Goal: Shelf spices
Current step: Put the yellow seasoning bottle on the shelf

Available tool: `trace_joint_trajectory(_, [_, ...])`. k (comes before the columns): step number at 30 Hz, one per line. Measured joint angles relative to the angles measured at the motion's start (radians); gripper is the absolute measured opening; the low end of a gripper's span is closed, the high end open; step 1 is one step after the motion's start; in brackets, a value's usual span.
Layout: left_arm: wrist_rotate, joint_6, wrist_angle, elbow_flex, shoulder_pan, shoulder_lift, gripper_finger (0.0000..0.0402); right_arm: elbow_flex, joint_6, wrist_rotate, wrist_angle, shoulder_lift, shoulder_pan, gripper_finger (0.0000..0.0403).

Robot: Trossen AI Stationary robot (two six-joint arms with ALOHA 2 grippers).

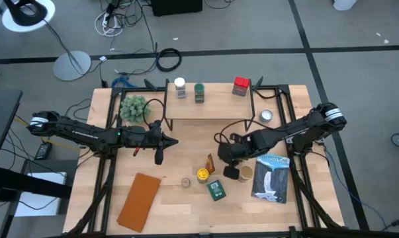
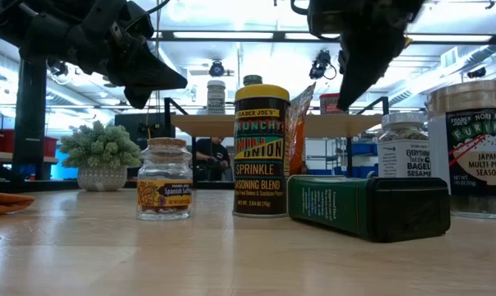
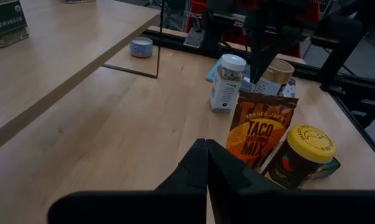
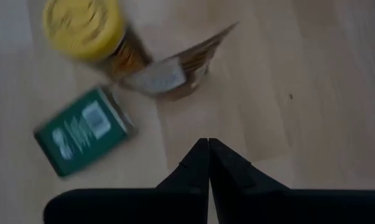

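Right gripper (image 1: 227,157) clenched, empty, over the spices (image 1: 216,177) on the worktop (image 1: 179,205); shelf (image 1: 209,106) holds three. Needs to open wide, take one jar upright (left gripper (image 1: 161,155) clenched too).

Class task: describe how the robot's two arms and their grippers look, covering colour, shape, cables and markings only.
Both arms are dark, slim and jointed, each with a lighter silver-white collar near its outer end. The left gripper and right gripper each end in two black fingers tapering to a narrow wedge. Thin black cables loop beside the arms. No markings can be read on them.
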Motion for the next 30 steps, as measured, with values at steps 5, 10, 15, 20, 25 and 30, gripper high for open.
trace_joint_trajectory(5, [0.0,0.0,0.001,0.0,0.0,0.0,0.0005,0.001,0.16,-0.043,0.066,-0.025,-0.029,0.0031])
trace_joint_trajectory(10, [0.0,0.0,0.001,0.0,0.0,0.0,0.0005,0.001,0.223,-0.089,0.186,-0.029,-0.041,0.0055])
trace_joint_trajectory(15, [0.0,0.0,0.001,0.0,0.0,0.0,0.0005,0.001,0.227,-0.159,0.184,-0.029,-0.05,0.0079])
trace_joint_trajectory(20, [0.0,0.0,0.001,0.0,0.0,0.0,0.0005,0.001,0.227,-0.157,0.179,-0.029,-0.05,0.0091])
trace_joint_trajectory(25, [0.0,0.0,0.001,0.0,0.0,0.0,0.0005,0.001,0.232,-0.158,0.172,-0.029,-0.051,0.0088])
trace_joint_trajectory(30, [0.0,0.0,0.001,0.0,0.0,0.0,0.0005,0.001,0.234,-0.154,0.168,-0.029,-0.053,0.0087])
